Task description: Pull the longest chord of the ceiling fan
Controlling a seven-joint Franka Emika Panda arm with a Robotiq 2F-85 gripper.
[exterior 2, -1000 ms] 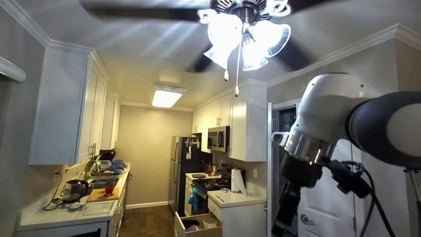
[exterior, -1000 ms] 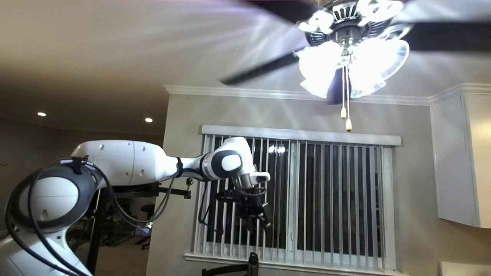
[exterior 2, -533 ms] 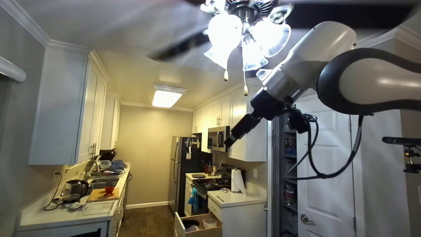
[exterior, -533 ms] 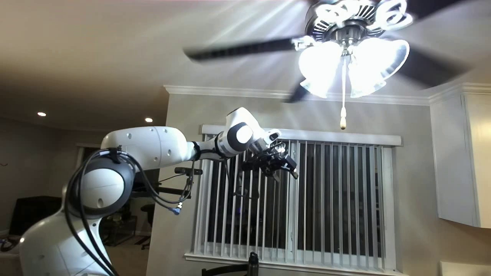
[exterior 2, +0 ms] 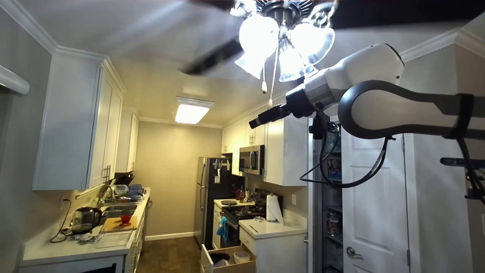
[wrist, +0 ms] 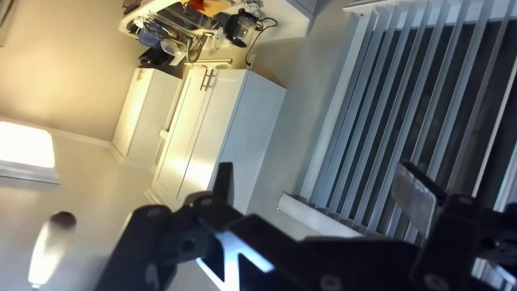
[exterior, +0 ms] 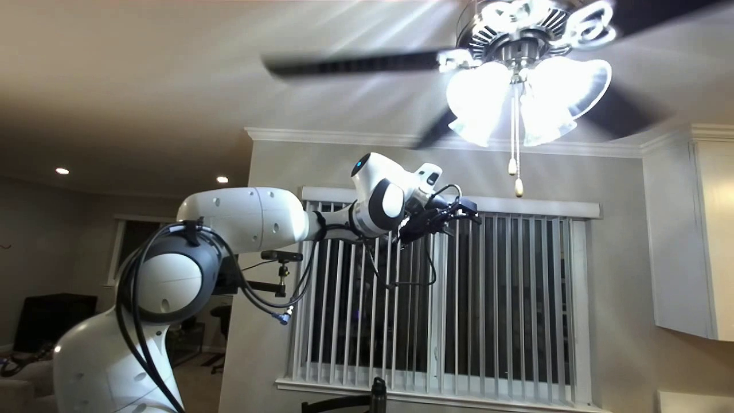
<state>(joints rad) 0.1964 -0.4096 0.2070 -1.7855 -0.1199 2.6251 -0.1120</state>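
The ceiling fan [exterior: 520, 51], with lit white shades and blurred dark blades, hangs at the top of both exterior views [exterior 2: 282, 15]. Its longest chord [exterior: 518, 143] ends in a pale pendant, lower than the shorter chain [exterior: 512, 165]. In an exterior view the longest chord [exterior 2: 274, 76] hangs down to the outline of my gripper [exterior 2: 254, 123]; contact cannot be told. In an exterior view my gripper [exterior: 469, 221] is left of and below the pendants. In the wrist view my gripper [wrist: 319, 190] is open and empty. A blurred pendant [wrist: 50, 248] is outside the jaws, lower left; which one is unclear.
A fan blade [exterior 2: 398, 15] passes above the arm. The window blinds [exterior: 436, 287] are behind the gripper. White wall cabinets [exterior: 682, 235] are at the right. A second camera on a mount [exterior: 282, 256] is beside the arm.
My arm has risen and moved toward the fan. The gripper has tilted from pointing down to nearly level. The chains have swung and the fan blades have shifted position.
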